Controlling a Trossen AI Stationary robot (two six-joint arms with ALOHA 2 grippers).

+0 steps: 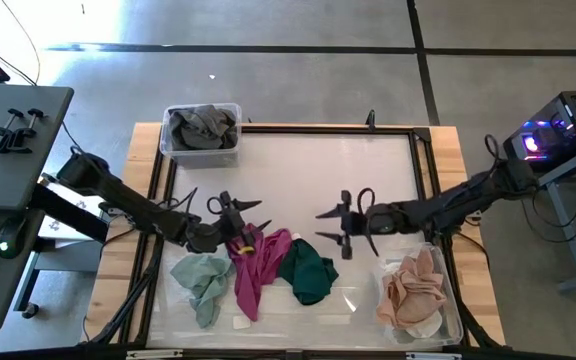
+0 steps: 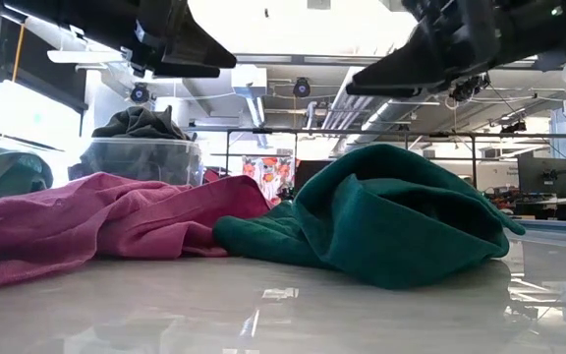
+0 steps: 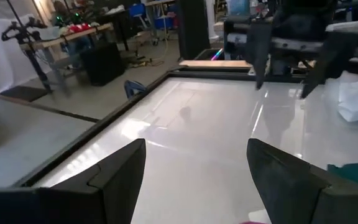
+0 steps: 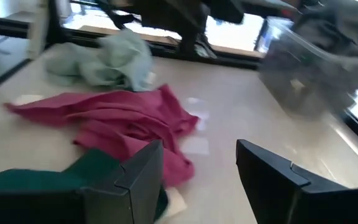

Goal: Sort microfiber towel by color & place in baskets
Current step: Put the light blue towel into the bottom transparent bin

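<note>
White table (image 1: 298,170) w/ dark frame, seen from above: two dark robot arms reach in from opposite sides toward the near-centre.

Larger clear basket (image 1: 450,312) sits at the near right corner, holding peach/tan towels (image 1: 413,290). Smaller squarish basket (image 1: 230,150) stands at the far left corner, filled w/ grey towels (image 1: 203,125); in the low view it shows behind the cloth (image 2: 145,157).

Three loose towels lie along the near edge, left to right: pale green towel (image 1: 203,280), magenta towel (image 1: 258,265), dark green towel (image 1: 308,272). Magenta and dark green touch; low view shows them bunched side by side (image 2: 106,221) (image 2: 391,216). Pale green lies just beside the magenta, apart from the baskets.

Left gripper (image 1: 240,222) hovers over the far end of the magenta towel, fingers spread, nothing between them; wrist view shows bare table between its fingers (image 3: 123,174).

Right gripper (image 1: 334,228) hangs just beyond the dark green towel, between the towels and the larger basket, also released and empty; its wrist view looks over the magenta towel (image 4: 117,121) w/ fingers (image 4: 135,174) apart.
</note>
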